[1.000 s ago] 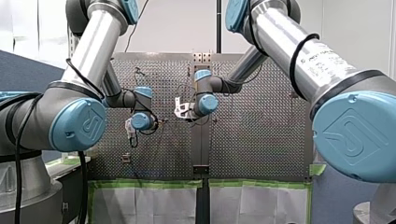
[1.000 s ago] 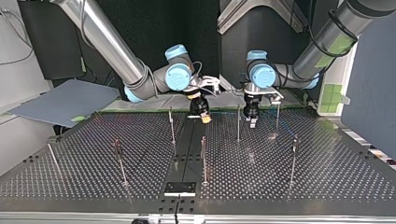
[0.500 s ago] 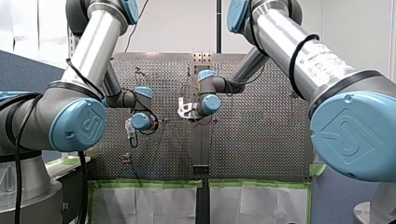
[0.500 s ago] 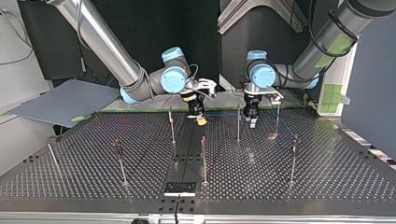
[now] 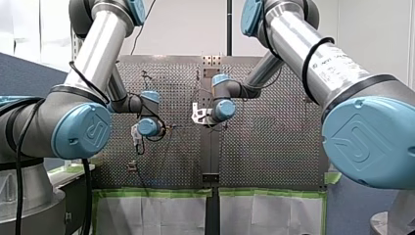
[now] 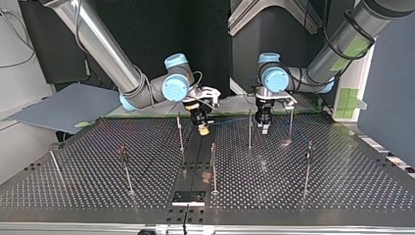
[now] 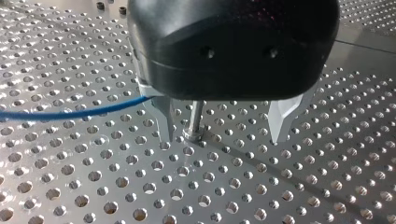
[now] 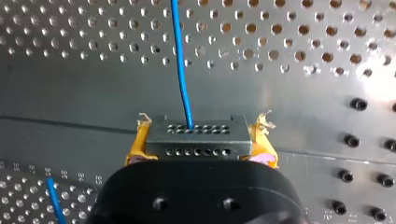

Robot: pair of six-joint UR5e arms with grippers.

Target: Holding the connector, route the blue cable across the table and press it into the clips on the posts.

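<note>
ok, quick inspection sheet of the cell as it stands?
Surface: perforated table, with thin upright posts standing on it.
Job's things: connector clamped in my right gripper; blue cable leaves its holed face.
Clutter: nothing seen.
Grippers: right shut on the connector, yellow pads; my left gripper open, straddling a post's base.
Cables: blue cable runs up to a left finger, hidden beyond it; black cable on the left arm.
Surroundings: grey board at the top view's left; green tape at its right.

blue cable [image 8: 181, 70], grey connector [image 8: 198, 137], perforated table [image 8: 70, 93]
</note>
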